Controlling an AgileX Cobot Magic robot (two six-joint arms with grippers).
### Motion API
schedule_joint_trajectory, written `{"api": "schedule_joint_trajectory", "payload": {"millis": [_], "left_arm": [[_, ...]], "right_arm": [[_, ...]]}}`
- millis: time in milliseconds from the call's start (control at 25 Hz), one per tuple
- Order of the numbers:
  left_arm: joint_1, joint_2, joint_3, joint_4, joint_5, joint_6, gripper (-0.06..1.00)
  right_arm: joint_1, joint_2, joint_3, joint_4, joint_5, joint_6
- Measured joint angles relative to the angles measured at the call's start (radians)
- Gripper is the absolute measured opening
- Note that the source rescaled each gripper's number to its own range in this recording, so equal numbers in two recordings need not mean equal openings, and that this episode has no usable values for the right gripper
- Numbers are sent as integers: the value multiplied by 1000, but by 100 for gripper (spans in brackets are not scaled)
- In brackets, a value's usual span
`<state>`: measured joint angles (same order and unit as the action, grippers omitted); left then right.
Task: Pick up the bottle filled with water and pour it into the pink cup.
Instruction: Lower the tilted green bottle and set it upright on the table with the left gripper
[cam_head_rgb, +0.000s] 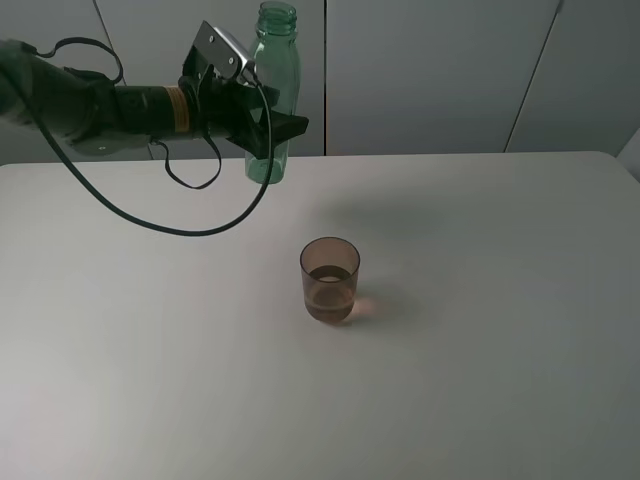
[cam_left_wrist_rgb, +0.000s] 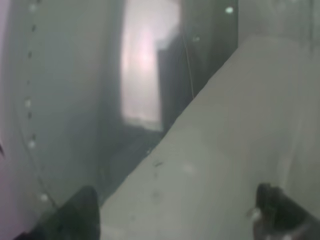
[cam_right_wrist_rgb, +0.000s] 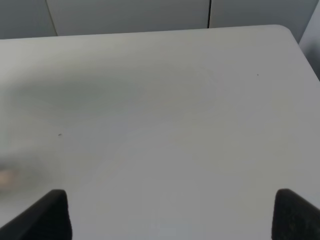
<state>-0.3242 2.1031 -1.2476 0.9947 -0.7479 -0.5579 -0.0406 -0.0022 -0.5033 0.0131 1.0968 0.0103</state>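
Observation:
The green transparent bottle (cam_head_rgb: 273, 70) hangs upright and uncapped over the back left of the table, and my left gripper (cam_head_rgb: 268, 128) is shut around its lower half. A soft shadow on the table to its right suggests that it hangs above the surface. In the left wrist view the bottle (cam_left_wrist_rgb: 30, 125) is a close greenish blur between the two dark fingertips (cam_left_wrist_rgb: 75, 215). The pink cup (cam_head_rgb: 329, 279) stands upright mid-table, in front and to the right of the bottle, with a little liquid in its bottom. My right gripper (cam_right_wrist_rgb: 170, 215) is open over bare table.
The white table (cam_head_rgb: 480, 380) reaches a grey panelled wall (cam_head_rgb: 430, 70) at the back. The left arm's black cable (cam_head_rgb: 150, 222) loops down over the table's left part. The table's far right corner (cam_right_wrist_rgb: 285, 30) shows in the right wrist view.

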Motion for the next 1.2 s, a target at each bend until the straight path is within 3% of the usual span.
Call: {"api": "schedule_joint_trajectory", "payload": {"millis": [360,560,1040,1080,1120,1160,1200], "left_arm": [[8,224,-56,-134,-83,42,0],[8,269,-86,-156,-165,86,0],[8,275,-88,-144,-230,115,0],[8,275,-88,-140,-232,115,13],[8,275,-88,-139,-232,115,59],[8,275,-88,-139,-229,115,80],[8,275,-88,-138,-227,115,87]], "right_arm": [[0,0,0,0,0,0],[0,0,0,0,0,0],[0,0,0,0,0,0],[0,0,0,0,0,0],[0,0,0,0,0,0],[0,0,0,0,0,0],[0,0,0,0,0,0]]}}
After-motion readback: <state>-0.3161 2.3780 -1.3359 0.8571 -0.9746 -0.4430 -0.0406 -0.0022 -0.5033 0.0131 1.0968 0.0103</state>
